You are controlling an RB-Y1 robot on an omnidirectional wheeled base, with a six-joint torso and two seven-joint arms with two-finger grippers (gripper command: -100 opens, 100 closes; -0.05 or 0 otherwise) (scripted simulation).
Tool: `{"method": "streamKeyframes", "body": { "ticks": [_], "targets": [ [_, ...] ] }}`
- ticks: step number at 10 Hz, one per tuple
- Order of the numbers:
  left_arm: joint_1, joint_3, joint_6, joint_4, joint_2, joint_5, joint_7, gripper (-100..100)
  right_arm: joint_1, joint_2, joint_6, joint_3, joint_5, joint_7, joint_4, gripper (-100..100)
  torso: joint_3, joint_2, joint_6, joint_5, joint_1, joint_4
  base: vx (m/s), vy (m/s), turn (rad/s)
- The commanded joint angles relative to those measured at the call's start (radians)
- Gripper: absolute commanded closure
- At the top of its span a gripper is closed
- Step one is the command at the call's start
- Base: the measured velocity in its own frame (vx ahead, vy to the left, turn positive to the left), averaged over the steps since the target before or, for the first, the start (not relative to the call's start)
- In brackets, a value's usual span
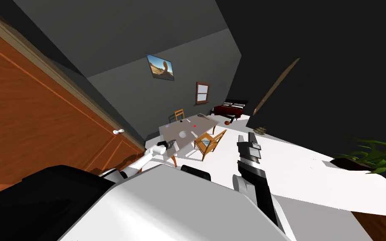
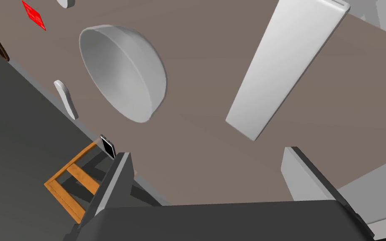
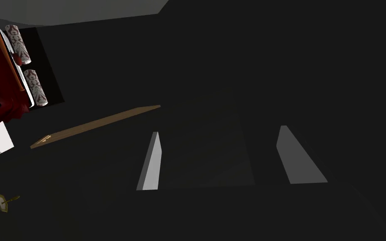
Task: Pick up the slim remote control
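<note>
a: which way does it lie from our left pincer point(image 2: 207, 155)?
b: ahead on the counter point(image 2: 196, 125): the bowl point(image 2: 121, 75), then beside it the slim remote point(image 2: 286, 69), long axis slanting away from us, off toward one finger point(image 2: 304, 175). our blades stand apart, empty.
a: our right pincer point(image 3: 220, 130)?
b: apart too, well off the counter; left's nearer.

Bare surface point(image 2: 204, 138) lies open between my left jaws, which stand spread. Ahead, a clear lane runs between the white bowl point(image 2: 123, 73) and the slim remote point(image 2: 286, 67). Past the surface's edge beside the bowl, a wooden chair point(image 2: 73, 184) stands close.
</note>
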Motion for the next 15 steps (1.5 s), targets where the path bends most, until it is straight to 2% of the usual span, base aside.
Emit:
{"method": "streamKeyframes", "body": {
  "ticks": [1,2,3,4,5,6,7,10,11,15],
  "targets": [
    [-0.002,-0.017,-0.014,0.025,0.012,0.028,-0.009,-100,0.0,0.0,0.0,0.0,0.0,0.0,0.0,0,0.0,0.0,0.0,0.0,0.0,0.0,0.01,0.012,0.031],
    [-0.013,-0.047,0.012,0.06,0.027,0.061,-0.01,-100,0.0,0.0,0.0,0.0,0.0,0.0,0.0,0,0.0,0.0,0.0,0.0,-0.001,0.0,0.015,0.012,-0.24],
    [-0.013,-0.047,0.012,0.066,0.027,0.069,-0.01,-100,0.0,0.0,0.0,0.0,0.0,0.0,0.0,0,0.0,0.0,0.001,0.0,-0.001,0.0,0.015,0.022,-0.15],
    [-0.024,-0.078,0.036,0.105,0.041,0.108,-0.012,-100,0.0,0.0,0.0,0.0,0.0,0.0,0.0,0,0.0,0.0,0.0,0.0,-0.001,0.0,0.023,0.023,-0.259],
    [-0.024,-0.078,0.036,0.107,0.041,0.108,-0.012,-100,0.0,0.0,0.0,0.0,0.0,0.0,0.0,0,0.0,0.0,0.001,0.0,-0.001,0.0,0.019,0.025,-0.093],
    [-0.034,-0.11,0.059,0.145,0.054,0.142,-0.012,-100,0.0,0.0,0.0,0.0,0.0,0.0,0.0,0,0.0,0.0,0.0,0.0,-0.001,0.0,0.025,0.021,-0.165],
    [-0.034,-0.11,0.059,0.148,0.054,0.147,-0.012,-100,0.0,0.0,0.0,0.0,0.0,0.0,0.0,0,0.0,0.0,0.0,0.0,-0.001,0.0,0.02,0.021,-0.142],
    [-0.06,-0.202,0.118,0.256,0.089,0.256,-0.011,-100,0.0,0.0,0.0,0.0,0.0,0.0,0.0,0,-0.001,-0.001,0.001,0.0,0.0,0.0,0.044,0.043,-0.291],
    [-0.06,-0.202,0.118,0.26,0.089,0.258,-0.011,-100,0.0,0.0,0.0,0.0,0.0,0.0,0.0,0,-0.001,-0.002,0.0,0.0,0.002,0.0,0.042,0.048,-0.103],
    [-0.085,-0.316,0.176,0.383,0.123,0.387,-0.004,-100,0.0,0.0,0.0,0.0,0.0,0.0,0.0,0,-0.002,-0.003,0.0,0.0,0.001,-0.001,0.056,0.04,-0.251]
  ]
}}
